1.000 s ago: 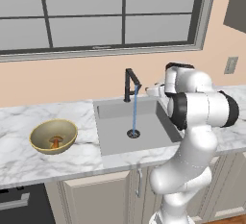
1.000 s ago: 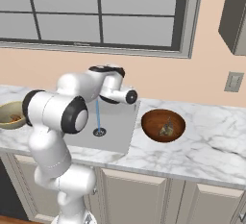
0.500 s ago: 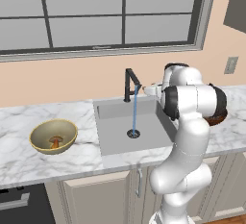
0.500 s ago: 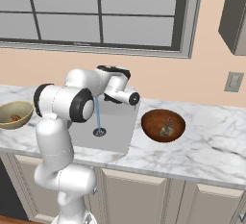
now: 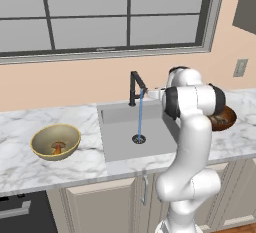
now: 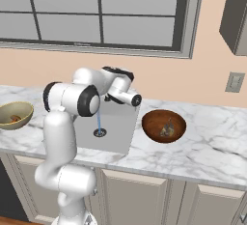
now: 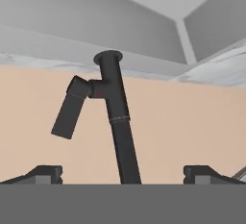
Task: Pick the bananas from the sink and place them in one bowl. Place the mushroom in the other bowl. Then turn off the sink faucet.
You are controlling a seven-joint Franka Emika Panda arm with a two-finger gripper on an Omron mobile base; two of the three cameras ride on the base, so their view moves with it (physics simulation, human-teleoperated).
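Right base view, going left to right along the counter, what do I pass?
yellow-olive bowl with the mushroom in it → sink, water running into it → reddish-brown bowl holding the bananas → wall switch

Marble counter (image 5: 75,169): olive bowl (image 5: 55,141) left, brown bowl (image 6: 164,125) right of sink (image 5: 125,147)

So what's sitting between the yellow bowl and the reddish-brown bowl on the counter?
The sink lies between the yellow bowl and the reddish-brown bowl, with the black faucet running blue water into it; the left base view shows this best.
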